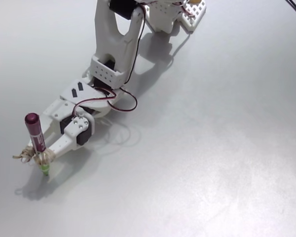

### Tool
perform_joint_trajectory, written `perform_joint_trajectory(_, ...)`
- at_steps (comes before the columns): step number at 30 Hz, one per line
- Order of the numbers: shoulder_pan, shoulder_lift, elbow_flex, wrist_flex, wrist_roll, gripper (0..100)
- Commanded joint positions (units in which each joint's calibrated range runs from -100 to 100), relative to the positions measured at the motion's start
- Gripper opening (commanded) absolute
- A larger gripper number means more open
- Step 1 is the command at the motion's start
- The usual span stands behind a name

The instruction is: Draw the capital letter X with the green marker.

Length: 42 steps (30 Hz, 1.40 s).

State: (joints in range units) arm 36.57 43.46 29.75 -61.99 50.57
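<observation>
- The pale worktop [212, 148] fills the fixed view; no drawn X can be made out on it.
- The arm [108, 54] is cut off at the top edge.
- The tool [39, 155] sits low at left, closed around the marker [35, 136], with twine wrapped there.
- The marker stands near upright, green tip at the worktop.

One green marker [37, 143]; one white arm [108, 59] with one gripper [42, 157]; one grey table [212, 148].
</observation>
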Motion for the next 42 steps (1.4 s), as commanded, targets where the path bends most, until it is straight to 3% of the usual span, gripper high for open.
perform_joint_trajectory(1,-0.82,-0.82,0.11,-1.23,-0.34,1)
perform_joint_trajectory(19,-7.96,-10.87,21.67,-9.49,-0.68,1)
perform_joint_trajectory(42,-7.39,-11.82,3.8,5.39,-0.88,1)
